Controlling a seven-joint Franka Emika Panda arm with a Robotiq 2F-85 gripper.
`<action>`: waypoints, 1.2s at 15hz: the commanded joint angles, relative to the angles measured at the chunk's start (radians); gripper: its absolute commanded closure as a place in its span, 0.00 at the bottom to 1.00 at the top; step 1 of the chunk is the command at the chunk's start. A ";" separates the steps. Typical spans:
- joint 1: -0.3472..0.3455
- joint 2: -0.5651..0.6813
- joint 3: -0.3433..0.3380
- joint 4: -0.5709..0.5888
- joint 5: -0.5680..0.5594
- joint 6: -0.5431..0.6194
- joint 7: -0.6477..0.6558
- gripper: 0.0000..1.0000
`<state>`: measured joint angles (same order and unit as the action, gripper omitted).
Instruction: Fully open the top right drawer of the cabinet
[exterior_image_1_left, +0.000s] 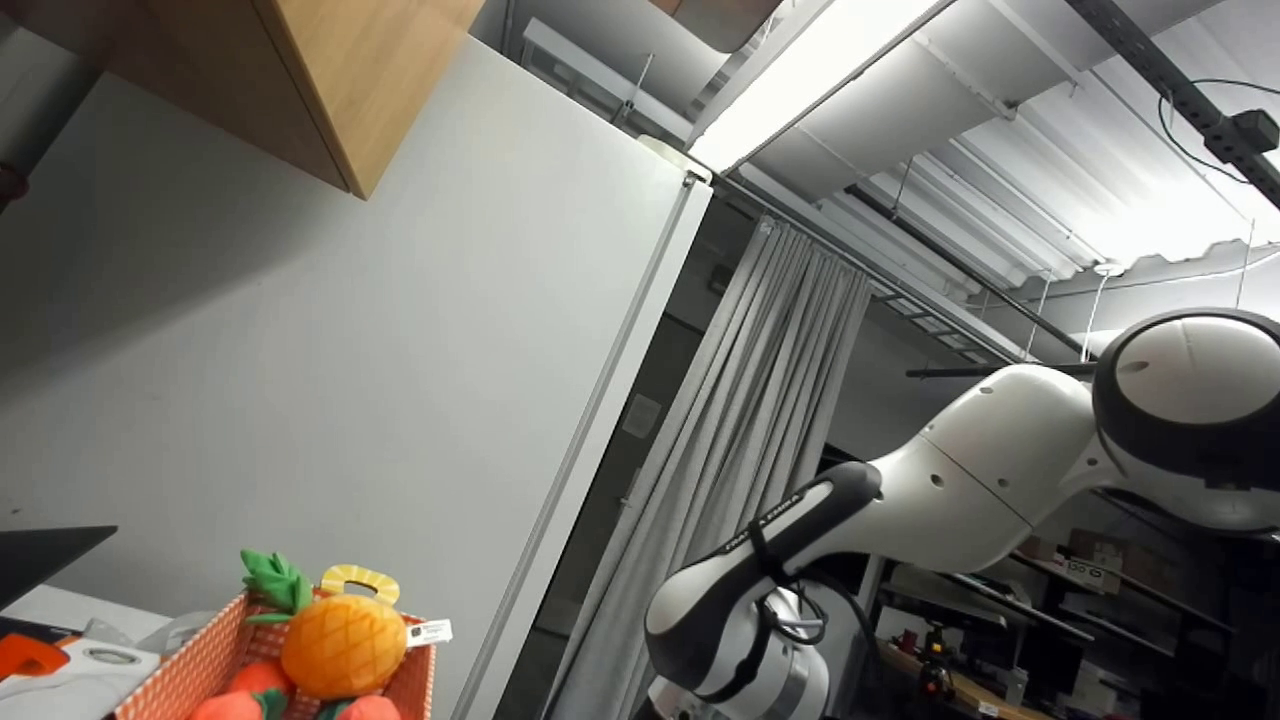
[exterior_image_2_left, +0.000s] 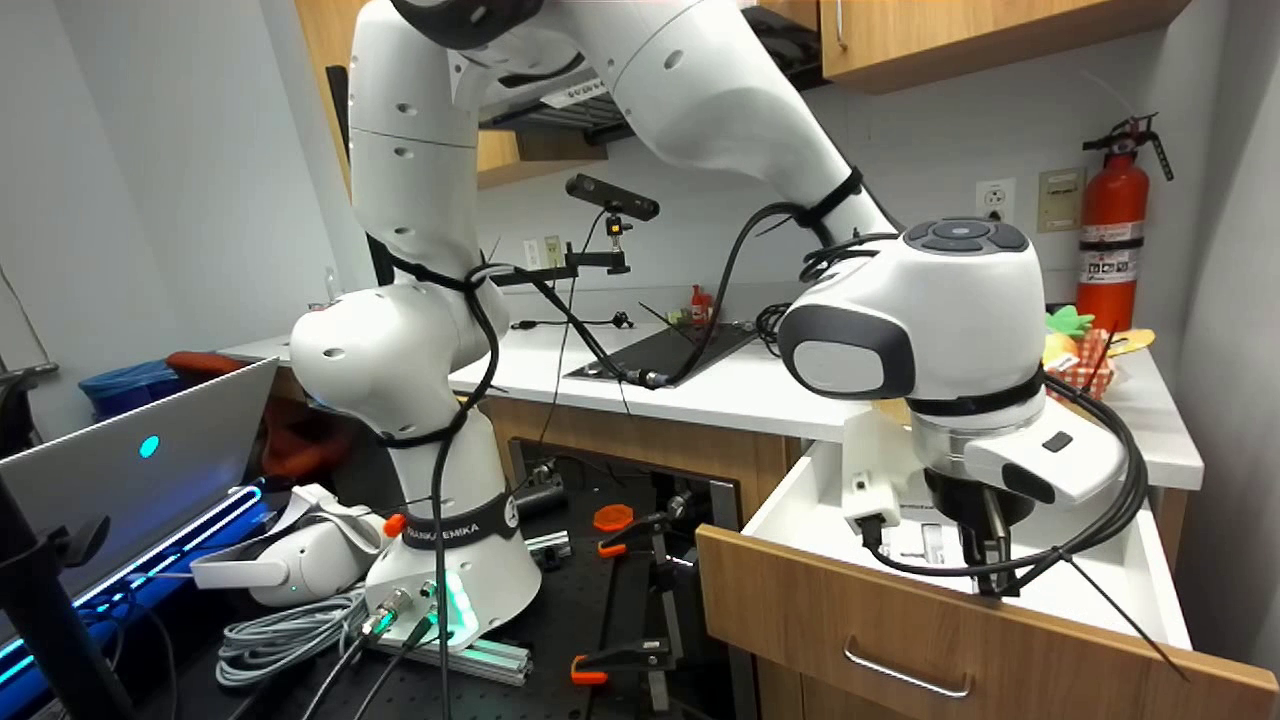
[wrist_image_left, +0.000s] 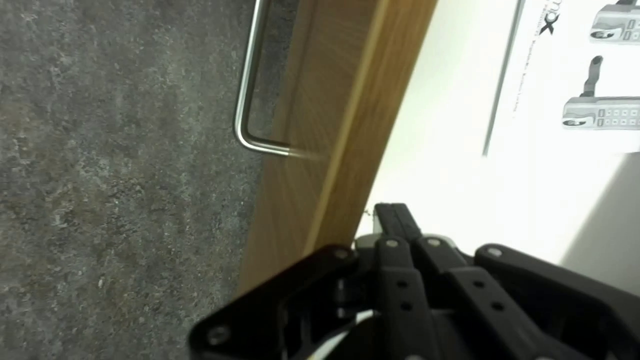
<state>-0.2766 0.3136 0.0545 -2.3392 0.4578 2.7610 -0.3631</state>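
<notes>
The drawer (exterior_image_2_left: 800, 600) of the cabinet is pulled well out in an exterior view, with its wooden front, white inside and a metal bar handle (exterior_image_2_left: 905, 678). My gripper (exterior_image_2_left: 990, 575) points down into the drawer, just behind its front panel. In the wrist view the fingertips (wrist_image_left: 396, 215) are pressed together with nothing between them. They are beside the inner side of the wooden front (wrist_image_left: 372, 130); I cannot tell whether they touch it. The handle (wrist_image_left: 242, 100) shows on the outer side, away from the fingers.
A white printed box or sheet (wrist_image_left: 545, 100) lies in the drawer. A checked basket (exterior_image_2_left: 1090, 365) with toy fruit and a fire extinguisher (exterior_image_2_left: 1113, 235) stand on the counter (exterior_image_2_left: 640, 408). A wall rises right of the drawer. Cables hang from the wrist.
</notes>
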 joint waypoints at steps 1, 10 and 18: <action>0.029 -0.066 -0.055 -0.033 -0.101 -0.043 0.093 1.00; 0.054 -0.146 -0.160 -0.061 -0.270 -0.126 0.240 1.00; 0.061 -0.228 -0.199 -0.098 -0.340 -0.139 0.277 1.00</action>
<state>-0.2422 0.1667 -0.1278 -2.3947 0.1574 2.6316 -0.1196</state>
